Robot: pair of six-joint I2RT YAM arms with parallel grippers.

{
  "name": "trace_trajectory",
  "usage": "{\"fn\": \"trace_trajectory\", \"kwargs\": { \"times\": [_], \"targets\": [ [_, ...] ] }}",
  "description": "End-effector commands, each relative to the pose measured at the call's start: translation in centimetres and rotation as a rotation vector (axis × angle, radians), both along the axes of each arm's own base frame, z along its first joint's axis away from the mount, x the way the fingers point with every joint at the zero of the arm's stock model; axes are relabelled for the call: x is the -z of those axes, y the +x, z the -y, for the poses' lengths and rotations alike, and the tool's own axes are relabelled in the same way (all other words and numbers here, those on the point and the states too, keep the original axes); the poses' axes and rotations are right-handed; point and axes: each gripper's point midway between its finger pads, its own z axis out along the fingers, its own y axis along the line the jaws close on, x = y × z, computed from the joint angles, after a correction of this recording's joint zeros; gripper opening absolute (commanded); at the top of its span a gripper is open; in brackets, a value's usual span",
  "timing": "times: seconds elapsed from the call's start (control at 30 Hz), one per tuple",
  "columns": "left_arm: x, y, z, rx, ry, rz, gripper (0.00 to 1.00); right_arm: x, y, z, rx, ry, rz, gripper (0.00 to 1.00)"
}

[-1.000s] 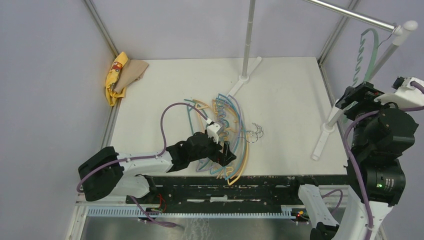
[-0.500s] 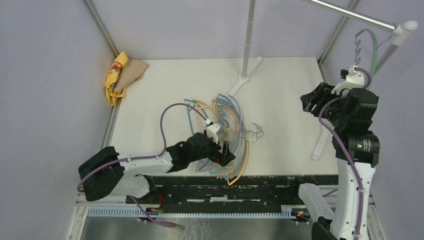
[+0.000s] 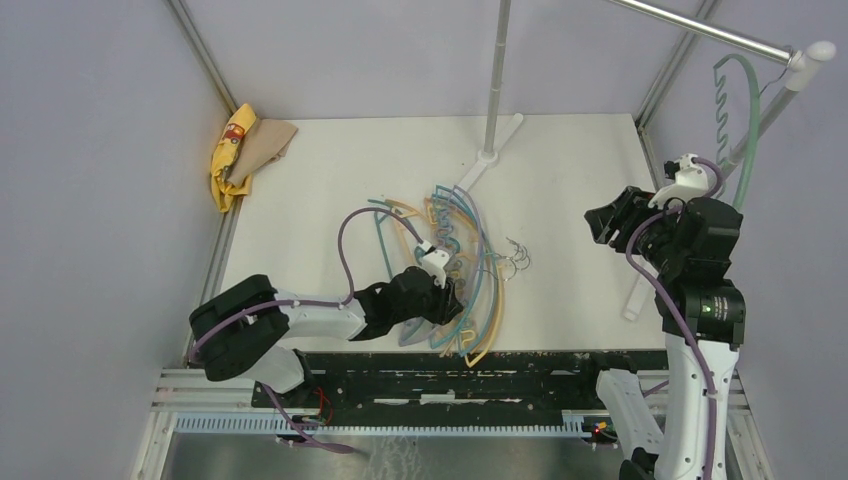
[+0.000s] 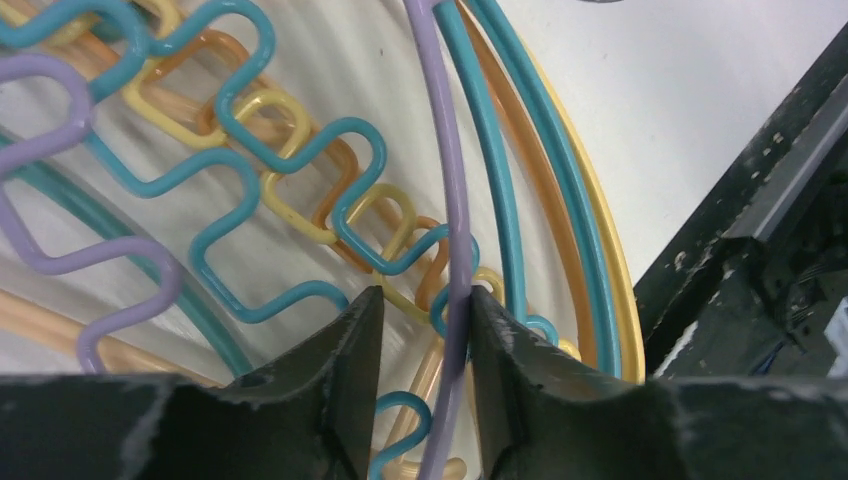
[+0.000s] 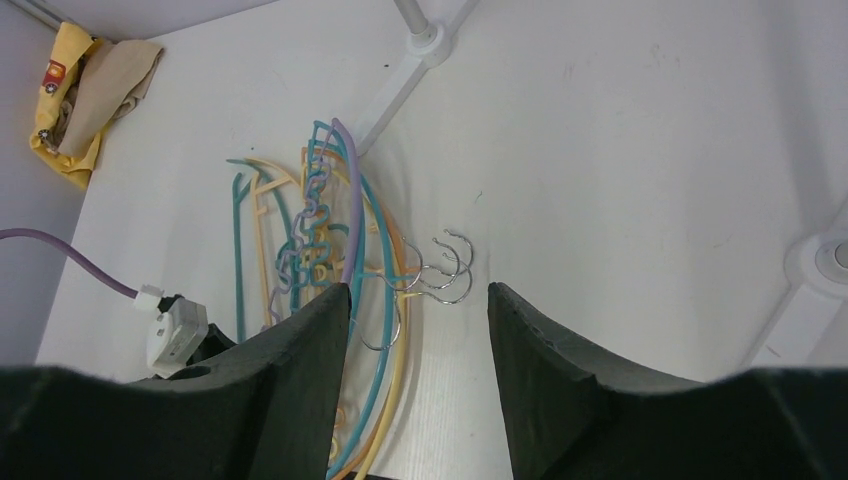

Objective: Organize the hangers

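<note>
Left arm is stretched low across the desk (image 3: 580,180), its left gripper (image 3: 452,300) right in the heap of hangers (image 3: 465,270), which lies at the middle of the desk toward the near edge. From the wrist view, the left gripper (image 4: 425,300) has its two fingers (image 4: 350,370) straddling the long arc of the lilac hanger (image 4: 455,200). The bar sits against the right finger, with a loop of a teal hanger (image 4: 495,200) also caught in the gap. The jaws are drawn in close around it, but I cannot tell whether they truly clamp.

Over on the right, the right gripper (image 3: 605,222) hangs high above the desk, released, with nothing between its fingers. Its own camera shows that gripper (image 5: 418,290) looking down on the heap (image 5: 330,250), a tangle of teal, tan and lilac, with the small metal hooks (image 5: 445,265) fanned out to the heap's right.

One pale teal-green hanger (image 3: 738,57) hangs from the rail (image 3: 700,30) at the far right, well apart from the heap. The rack's foot (image 3: 490,155) stands just beyond the pile. A yellow-and-tan cloth (image 3: 240,150) sits bunched in the far left corner.
</note>
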Motion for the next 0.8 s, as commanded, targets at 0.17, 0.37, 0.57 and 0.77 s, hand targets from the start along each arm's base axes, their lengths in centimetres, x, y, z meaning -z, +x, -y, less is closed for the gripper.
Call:
{"fn": "trace_trajectory", "kwargs": {
  "times": [0.17, 0.37, 0.57, 0.77],
  "targets": [
    [3.6, -0.6, -1.6, -0.010, 0.109, -0.031, 0.27, -0.2, 0.9, -0.4, -0.017, 0.024, 0.032, 0.60],
    [1.2, -0.4, -1.8, -0.013, 0.087, 0.002, 0.03, -0.4, 1.0, -0.7, -0.038, 0.036, 0.032, 0.60],
    [-6.7, 0.1, -1.9, -0.016, 0.025, 0.084, 0.03, 0.5, 1.4, -2.5, -0.137, 0.068, -0.006, 0.58],
    [-14.4, 1.3, -2.0, -0.056, -0.075, 0.200, 0.03, 0.8, 2.7, -3.5, -0.155, 0.057, -0.022, 0.58]
  ]
}}
